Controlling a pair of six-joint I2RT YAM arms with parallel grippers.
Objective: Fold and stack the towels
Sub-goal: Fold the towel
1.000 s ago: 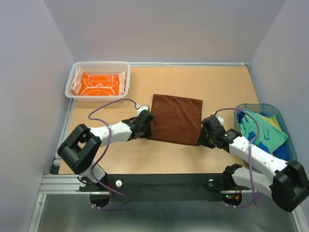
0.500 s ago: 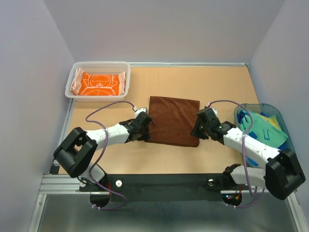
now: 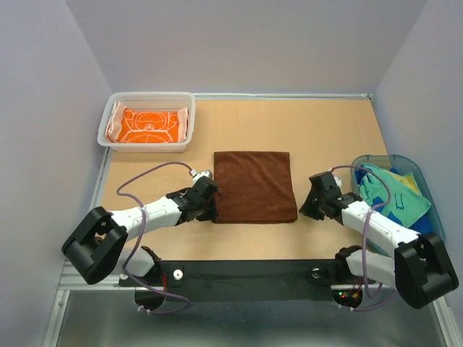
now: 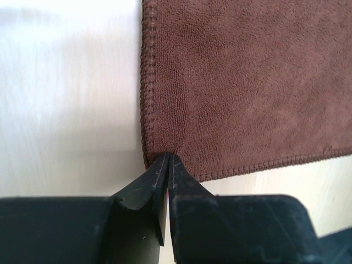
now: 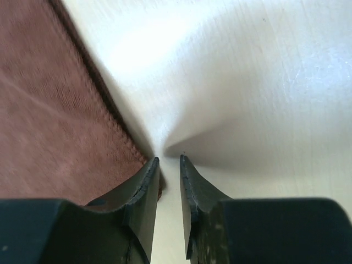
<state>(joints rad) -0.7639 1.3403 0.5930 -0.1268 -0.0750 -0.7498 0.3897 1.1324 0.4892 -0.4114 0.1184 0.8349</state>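
While the basket (image 3: 148, 97) at upper left of the top view holds a folded orange towel (image 3: 148, 126), the tub (image 3: 381, 157) at the right edge holds crumpled green and blue towels (image 3: 391, 194). Brown towel (image 3: 253, 186) lies flat mid-table (image 3: 325, 130), roughly square to the frame.

Left gripper (image 3: 212, 211) is at the towel's lower left corner. In the wrist view its jaws are pressed together (image 4: 166, 160), pinching the hem of the brown towel (image 4: 247, 82) just beside that corner.

Right gripper (image 3: 305, 210) sits just off the towel's lower right corner. In its wrist view the jaws (image 5: 169, 159) are a narrow slit apart over bare table with nothing between them. One finger overlaps the towel's (image 5: 49, 126) edge; contact is unclear.

Purple cables (image 3: 155, 168) loop over both arms.
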